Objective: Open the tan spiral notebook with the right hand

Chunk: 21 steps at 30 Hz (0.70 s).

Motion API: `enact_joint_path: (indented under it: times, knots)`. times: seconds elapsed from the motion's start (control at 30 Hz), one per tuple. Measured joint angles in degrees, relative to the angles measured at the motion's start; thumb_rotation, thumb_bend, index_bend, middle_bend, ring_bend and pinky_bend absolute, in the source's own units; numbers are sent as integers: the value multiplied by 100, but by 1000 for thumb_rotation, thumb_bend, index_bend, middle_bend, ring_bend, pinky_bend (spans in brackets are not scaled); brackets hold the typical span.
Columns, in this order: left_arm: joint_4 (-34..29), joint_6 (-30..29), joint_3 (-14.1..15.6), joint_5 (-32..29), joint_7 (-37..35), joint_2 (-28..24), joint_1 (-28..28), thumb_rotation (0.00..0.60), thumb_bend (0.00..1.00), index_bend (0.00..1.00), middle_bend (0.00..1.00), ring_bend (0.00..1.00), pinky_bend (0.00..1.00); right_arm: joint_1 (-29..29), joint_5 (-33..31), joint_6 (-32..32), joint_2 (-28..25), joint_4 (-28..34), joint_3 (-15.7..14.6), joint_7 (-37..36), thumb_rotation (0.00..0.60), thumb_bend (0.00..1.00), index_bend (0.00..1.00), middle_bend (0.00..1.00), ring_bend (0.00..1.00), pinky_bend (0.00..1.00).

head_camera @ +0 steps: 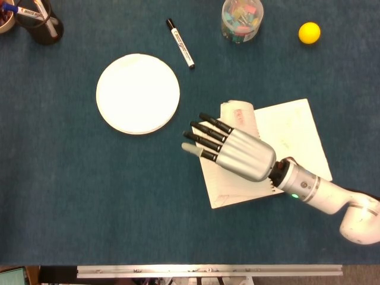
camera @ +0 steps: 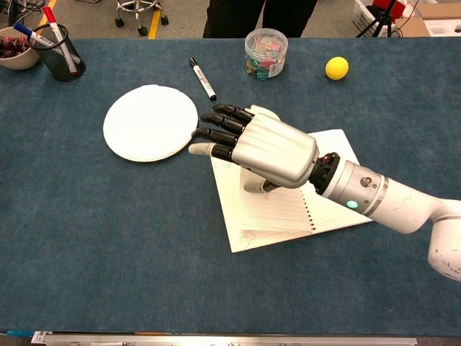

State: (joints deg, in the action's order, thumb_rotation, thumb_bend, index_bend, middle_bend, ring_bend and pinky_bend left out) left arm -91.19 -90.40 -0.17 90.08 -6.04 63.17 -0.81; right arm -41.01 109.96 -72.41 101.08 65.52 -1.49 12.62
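Note:
The spiral notebook (head_camera: 291, 133) lies open on the blue table, showing white lined pages (camera: 274, 216) on either side of its spiral binding (camera: 310, 213). Its tan cover hardly shows. My right hand (head_camera: 234, 151) hovers palm down over the left page, its fingers stretched out and spread towards the plate. A few pages (head_camera: 237, 111) still curl upward at the far edge beside the hand. In the chest view the right hand (camera: 263, 148) has its thumb tucked beneath it near the paper. I cannot see the left hand in either view.
A white plate (head_camera: 138, 93) sits left of the notebook, just beyond the fingertips. Behind it lies a black marker (head_camera: 180, 43). A clear jar of clips (head_camera: 242, 19) and a yellow ball (head_camera: 309, 32) stand at the back. A pen cup (camera: 57, 50) is far left.

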Motion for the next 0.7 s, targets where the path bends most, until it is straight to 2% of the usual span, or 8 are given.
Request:
enact_joint_path:
  times: [0.37,0.47,0.7]
  knots:
    - [-12,26,-8,-16,25,-8,-7,600,398,202,126,142,201,142,-277,-319,-140,-18,164,-109,600,141,178,142,41,80]
    - [-15,29,-9,-10,28,-6,-10,600,397,202,126,142,201,206,-306,-478,-315,-3,184,-145,600,141,178,142,41,81]
    - [-10,65,-15,-25,37,8,-26,600,398,202,126,142,201,490,-450,-589,-889,38,29,-275,600,135,177,142,41,81]
